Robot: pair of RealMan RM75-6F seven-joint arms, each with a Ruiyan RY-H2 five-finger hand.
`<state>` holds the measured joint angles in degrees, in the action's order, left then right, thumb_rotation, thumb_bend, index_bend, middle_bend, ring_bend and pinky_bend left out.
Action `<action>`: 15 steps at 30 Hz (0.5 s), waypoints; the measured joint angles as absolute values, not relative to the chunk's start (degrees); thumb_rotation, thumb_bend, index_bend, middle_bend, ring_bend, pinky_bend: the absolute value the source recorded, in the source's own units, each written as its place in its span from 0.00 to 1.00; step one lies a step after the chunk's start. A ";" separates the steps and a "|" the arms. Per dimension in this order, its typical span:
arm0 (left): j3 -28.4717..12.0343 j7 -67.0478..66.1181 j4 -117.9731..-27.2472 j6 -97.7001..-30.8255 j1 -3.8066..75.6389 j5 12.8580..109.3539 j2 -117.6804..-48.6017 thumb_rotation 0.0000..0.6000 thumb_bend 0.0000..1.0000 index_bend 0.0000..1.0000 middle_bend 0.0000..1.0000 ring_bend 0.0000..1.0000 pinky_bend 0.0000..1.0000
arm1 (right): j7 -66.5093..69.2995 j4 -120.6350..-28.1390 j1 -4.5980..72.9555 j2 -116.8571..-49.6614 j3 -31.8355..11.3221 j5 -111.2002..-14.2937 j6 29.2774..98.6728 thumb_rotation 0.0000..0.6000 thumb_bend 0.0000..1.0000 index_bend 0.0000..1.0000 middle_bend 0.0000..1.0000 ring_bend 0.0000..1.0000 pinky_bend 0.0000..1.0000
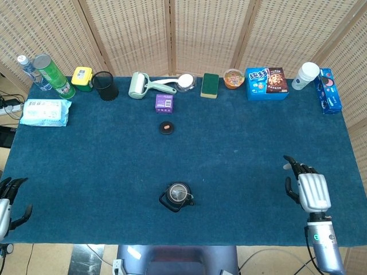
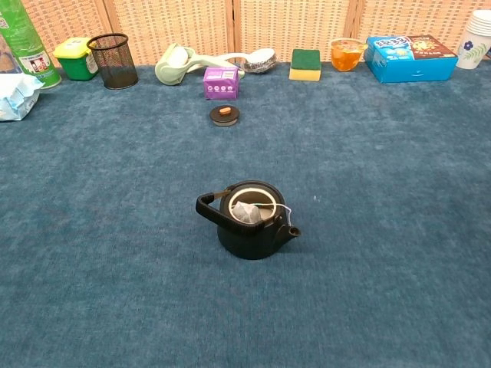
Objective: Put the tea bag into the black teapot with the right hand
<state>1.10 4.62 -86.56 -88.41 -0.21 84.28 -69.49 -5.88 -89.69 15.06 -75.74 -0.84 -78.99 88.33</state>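
Left hand (image 1: 7, 200), lower left edge of the head view: fingers apart, holding nothing, well clear of everything.

Teapot (image 2: 249, 222), low centre of the blue cloth: lid off, handle at its upper left, spout aimed lower right. Long axis runs handle to spout, on that diagonal. Looks heavy and rigid; handle is the obvious hold.

Tea bag (image 2: 246, 213): inside the open pot, string draped over the right rim. Judged light, soft, tearable; best pinched by string or top edge. Task reads as done.

Right hand (image 1: 310, 190), lower right of the head view: fingers spread, empty, far from the pot; out of the chest view.
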 measured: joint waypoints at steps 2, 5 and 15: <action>1.19 4.73 -86.55 -89.05 -0.69 84.49 -69.47 1.00 0.45 0.16 0.18 0.08 0.16 | -5.58 -89.56 13.52 -75.62 -0.37 -79.56 89.54 1.00 0.64 0.20 0.37 0.39 0.42; 1.11 4.83 -86.75 -89.51 -1.17 84.63 -69.32 1.00 0.45 0.16 0.18 0.08 0.16 | -5.27 -89.42 11.60 -75.33 -0.06 -79.90 90.28 1.00 0.64 0.20 0.37 0.39 0.42; 1.00 3.32 -88.78 -88.58 -0.87 85.15 -68.48 1.00 0.45 0.16 0.18 0.08 0.16 | -4.04 -88.38 10.45 -75.66 -1.31 -80.99 89.22 1.00 0.64 0.22 0.37 0.37 0.40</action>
